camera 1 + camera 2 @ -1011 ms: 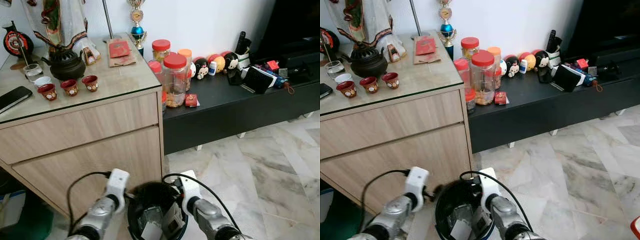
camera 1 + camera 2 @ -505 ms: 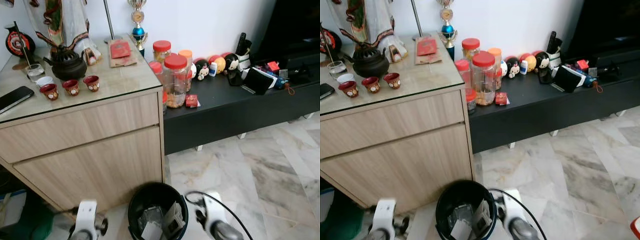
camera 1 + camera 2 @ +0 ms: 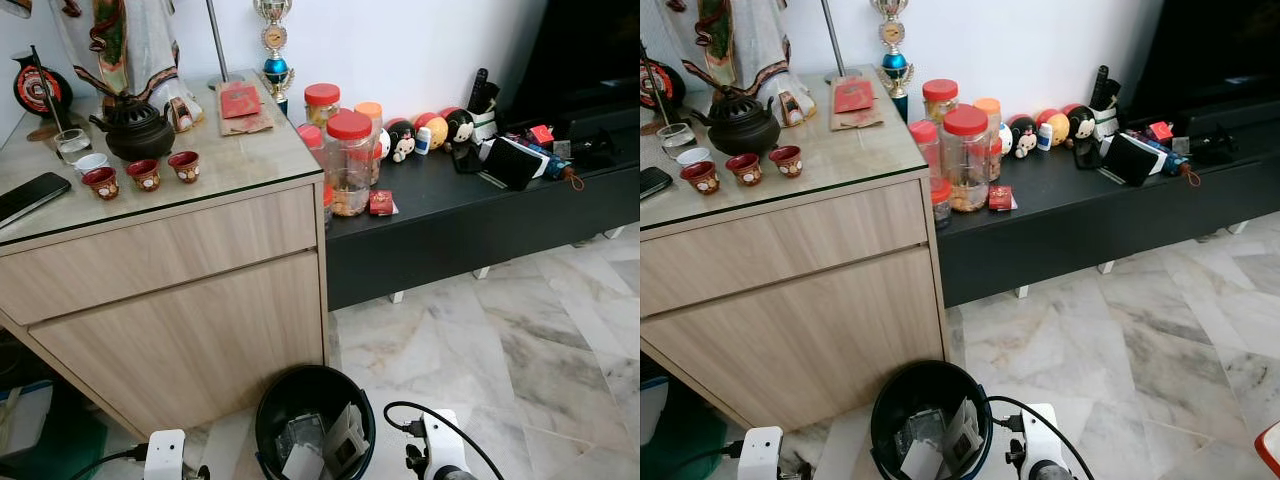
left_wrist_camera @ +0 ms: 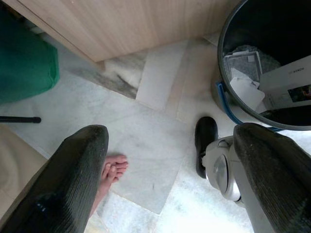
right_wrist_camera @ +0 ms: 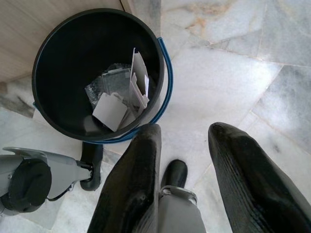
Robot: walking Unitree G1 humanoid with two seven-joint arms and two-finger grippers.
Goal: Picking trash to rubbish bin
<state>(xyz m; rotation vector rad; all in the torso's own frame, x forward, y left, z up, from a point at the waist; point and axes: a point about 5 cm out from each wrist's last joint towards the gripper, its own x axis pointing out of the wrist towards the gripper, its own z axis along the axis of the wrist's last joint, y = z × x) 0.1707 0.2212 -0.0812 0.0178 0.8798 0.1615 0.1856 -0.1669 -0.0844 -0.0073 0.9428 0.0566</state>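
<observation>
Left end effector (image 4: pixel 165 179): fingers (image 4: pixel 77 165) spread wide, released, nothing between them; hanging low over the marble floor (image 3: pixel 520 340) at the near left, beside the rubbish bin (image 3: pixel 314 420). A person's bare toes (image 4: pixel 114 167) are showing on the floor just beyond one finger.

Right end effector (image 5: pixel 182 165): fingers parted, released, empty; hanging low at the near right of the bin, with the bin's blue handle (image 5: pixel 167 92) lying just past its fingertips.

Rubbish bin: black, round, standing upright on the floor between the two arms, just in front of the wooden cabinet (image 3: pixel 180 300). Trash (image 5: pixel 119 99) is lying inside it: white card pieces, a small box, a crumpled clear wrapper, well below the rim.

Step in hand, as judged: the drop looks finished and both arms are hanging clear, so the work now is finding the next piece. No loose trash is plainly visible on the floor in these views. To do it well:
- keep both end effectors low and apart from the rim, so the bin is not being knocked over while turning;
- mind the person's foot close by on the left;
- leave alone the red cups (image 3: pixel 142 174) and teapot (image 3: pixel 133 128) on the cabinet surface, and the jars (image 3: pixel 349 160) on the black bench to the right.
</observation>
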